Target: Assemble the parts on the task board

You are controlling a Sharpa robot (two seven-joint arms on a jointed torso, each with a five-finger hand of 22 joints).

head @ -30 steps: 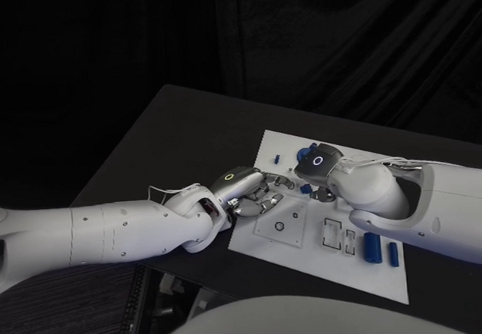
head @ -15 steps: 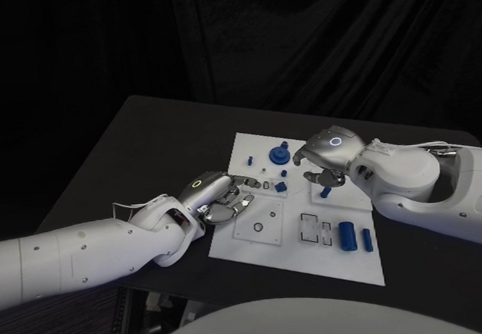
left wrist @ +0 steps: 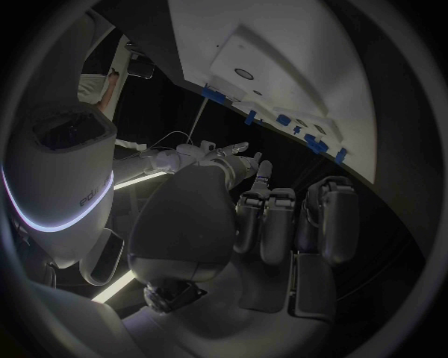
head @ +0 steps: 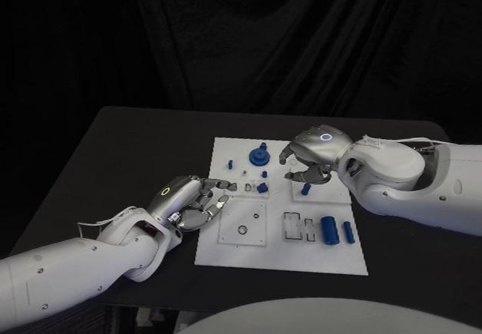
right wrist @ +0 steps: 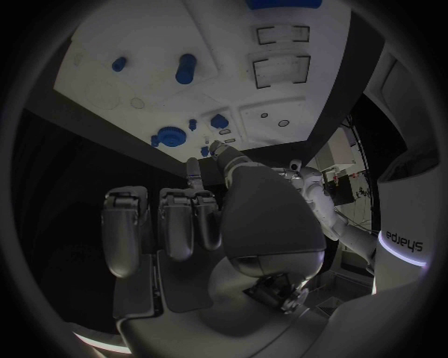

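Head view: the white task board (head: 314, 254) lies in the middle of the black table (head: 118, 152). The left hand (head: 190, 203) sits at the board's left edge, fingers curled in and close together; no part is visible between them. The right hand (head: 310, 156) hovers over the board's far right area, fingers bent downward and slightly apart, with nothing visibly held. A blue round knob part (head: 259, 156) stands near the board's far edge, just beside the right hand. A small blue part (head: 262, 187) stands between the two hands. Two blue cylinders (head: 335, 230) lie side by side near the board's right edge.

Left wrist view: the left hand (left wrist: 280, 224) has its fingers folded toward the palm, empty. The board (left wrist: 299, 67) lies beyond the fingertips, with small blue parts along its edge.

Right wrist view: the right hand (right wrist: 178, 224) has its fingers curled in side by side, holding nothing. The board (right wrist: 159, 45) lies beyond them, carrying the knob part (right wrist: 171, 137) and a blue peg (right wrist: 186, 68).
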